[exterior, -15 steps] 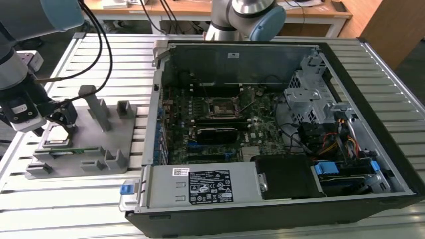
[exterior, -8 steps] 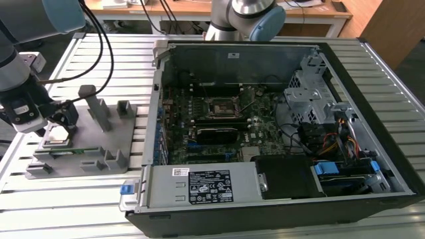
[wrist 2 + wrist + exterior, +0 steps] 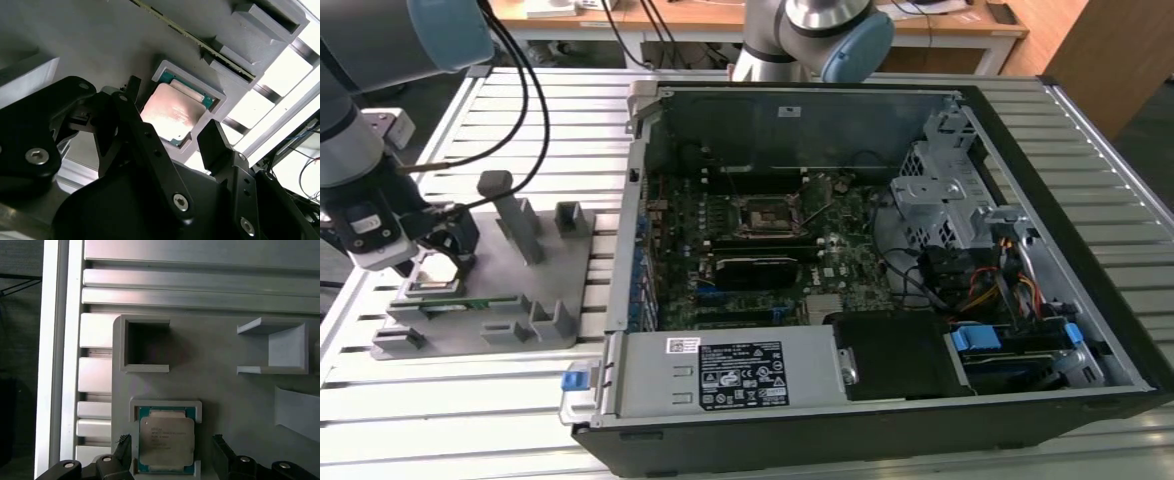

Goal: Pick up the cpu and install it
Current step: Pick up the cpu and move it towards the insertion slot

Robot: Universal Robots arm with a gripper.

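Note:
The cpu, a flat square chip with a silver top and a green edge, lies in a shallow pocket of the grey fixture tray. My gripper is open, one black finger on each side of the chip; the fingers stand apart from its edges. In the second wrist view the cpu sits between the same two fingers of the gripper. In the exterior view the gripper hangs low over the tray at the exterior view's left, with the cpu just under it.
An open computer case lies to the exterior view's right of the tray, its motherboard socket uncovered. Grey posts rise from the tray beside the gripper. Another arm's base stands behind the case. The table is slatted aluminium.

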